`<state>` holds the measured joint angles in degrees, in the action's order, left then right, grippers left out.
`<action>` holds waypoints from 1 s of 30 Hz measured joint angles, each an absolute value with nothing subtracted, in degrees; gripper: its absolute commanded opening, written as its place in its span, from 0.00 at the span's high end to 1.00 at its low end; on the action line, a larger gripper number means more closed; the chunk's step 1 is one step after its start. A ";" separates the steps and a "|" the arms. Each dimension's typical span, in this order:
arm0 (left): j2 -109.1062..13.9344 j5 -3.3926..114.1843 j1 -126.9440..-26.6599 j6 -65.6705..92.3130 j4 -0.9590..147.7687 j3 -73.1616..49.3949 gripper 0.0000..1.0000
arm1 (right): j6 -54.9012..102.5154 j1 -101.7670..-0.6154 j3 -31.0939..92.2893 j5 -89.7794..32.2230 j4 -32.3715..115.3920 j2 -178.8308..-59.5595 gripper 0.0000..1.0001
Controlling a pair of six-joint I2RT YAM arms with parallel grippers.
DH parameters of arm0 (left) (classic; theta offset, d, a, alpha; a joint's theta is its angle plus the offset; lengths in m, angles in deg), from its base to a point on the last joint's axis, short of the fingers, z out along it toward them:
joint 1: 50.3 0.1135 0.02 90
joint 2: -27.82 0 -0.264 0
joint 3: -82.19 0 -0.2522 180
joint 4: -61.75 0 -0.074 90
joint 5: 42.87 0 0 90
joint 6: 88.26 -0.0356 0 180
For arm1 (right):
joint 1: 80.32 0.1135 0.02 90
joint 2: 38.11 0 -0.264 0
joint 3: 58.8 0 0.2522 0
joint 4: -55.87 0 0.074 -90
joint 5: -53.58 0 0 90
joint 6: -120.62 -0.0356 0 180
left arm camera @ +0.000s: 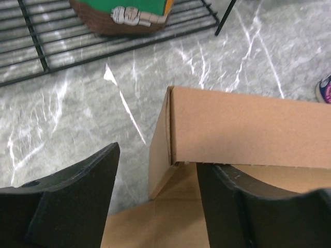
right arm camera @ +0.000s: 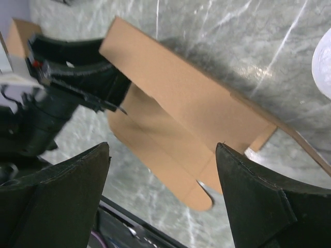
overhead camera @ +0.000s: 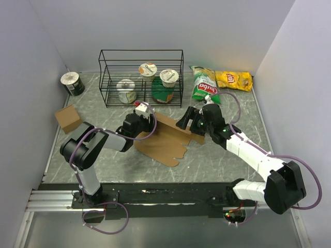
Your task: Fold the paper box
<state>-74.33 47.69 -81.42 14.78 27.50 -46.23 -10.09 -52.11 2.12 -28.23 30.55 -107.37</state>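
Note:
The paper box (overhead camera: 166, 140) is a brown cardboard sheet on the table's middle, its far long panel folded up. In the left wrist view the raised panel (left arm camera: 248, 126) and a side flap stand over the flat base. My left gripper (overhead camera: 140, 123) is at the box's left end, open; its fingers (left arm camera: 77, 196) straddle the folded corner, the right one lying on the base under the raised panel. My right gripper (overhead camera: 187, 122) is open and empty, hovering above the box's right end. In the right wrist view the box (right arm camera: 170, 108) lies below its fingers (right arm camera: 258, 196).
A black wire rack (overhead camera: 140, 77) with cups and a jar stands at the back. A green chip bag (overhead camera: 204, 82) and a yellow one (overhead camera: 234, 80) lie at the back right. A small cube-like box (overhead camera: 68, 119) and a dark can (overhead camera: 72, 83) are at the left.

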 measured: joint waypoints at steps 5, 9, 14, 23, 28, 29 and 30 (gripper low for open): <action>-74.42 47.50 -81.96 14.47 25.71 -46.23 0.42 | -12.05 -53.34 1.55 -28.52 33.44 -108.88 0.14; -74.57 46.84 -82.68 14.25 25.47 -46.21 0.47 | -12.80 -53.53 1.51 -28.74 33.53 -110.84 0.14; -75.53 45.09 -83.60 13.47 25.16 -46.19 0.52 | -13.26 -53.58 1.22 -30.35 33.57 -111.00 0.14; -75.95 43.41 -84.52 12.88 23.41 -46.19 0.59 | -14.22 -53.60 -0.35 -31.03 35.54 -113.68 0.14; -76.25 43.36 -84.78 12.09 21.90 -46.19 0.65 | -15.22 -53.58 -1.97 -31.27 37.26 -114.01 0.15; -76.34 43.34 -84.78 11.94 21.75 -46.19 0.66 | -15.42 -53.58 -2.19 -31.27 37.75 -114.12 0.15; -76.51 43.32 -84.78 11.89 21.58 -46.21 0.66 | -15.66 -53.58 -2.49 -31.27 38.38 -114.23 0.15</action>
